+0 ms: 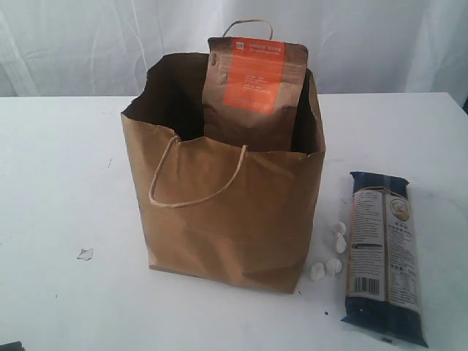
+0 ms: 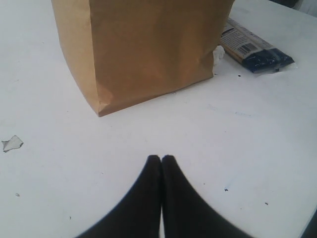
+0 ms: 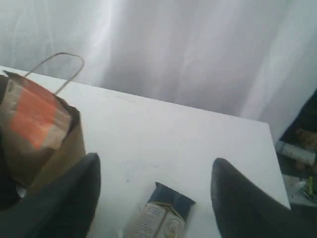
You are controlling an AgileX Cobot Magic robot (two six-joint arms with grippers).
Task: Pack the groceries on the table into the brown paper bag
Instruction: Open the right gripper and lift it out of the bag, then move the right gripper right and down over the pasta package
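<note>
- White curtain (image 1: pixel 88 44) hangs behind the plain white bench (image 1: pixel 58 183) you are working over.
- You have the brown paper bag (image 1: pixel 234 219) standing upright and open-mouthed near the bench's middle, with its front loop handle (image 1: pixel 194 186) drooping down the near wall.
- Inside the bag, the brown pouch with orange label (image 1: pixel 252 88) stands upright toward the far wall, its top above the rim. The bag's walls hide whatever lies deeper.
- Outside the bag, near its right wall in the exterior view, the long dark-blue noodle packet (image 1: pixel 384 256) lies flat on the bench.
- Between the bag and that packet sit a few small white lumps (image 1: pixel 333 265); a pale scrap (image 1: pixel 85 254) lies on the bag's other side.
- Your left pincer (image 2: pixel 161 159) is clenched, tips pressed together and empty, over bare bench in front of the bag.
- Your right pincer (image 3: pixel 156 166) is released, jaws wide with nothing between them, up beside the bag's mouth, with the noodle packet below it.
</note>
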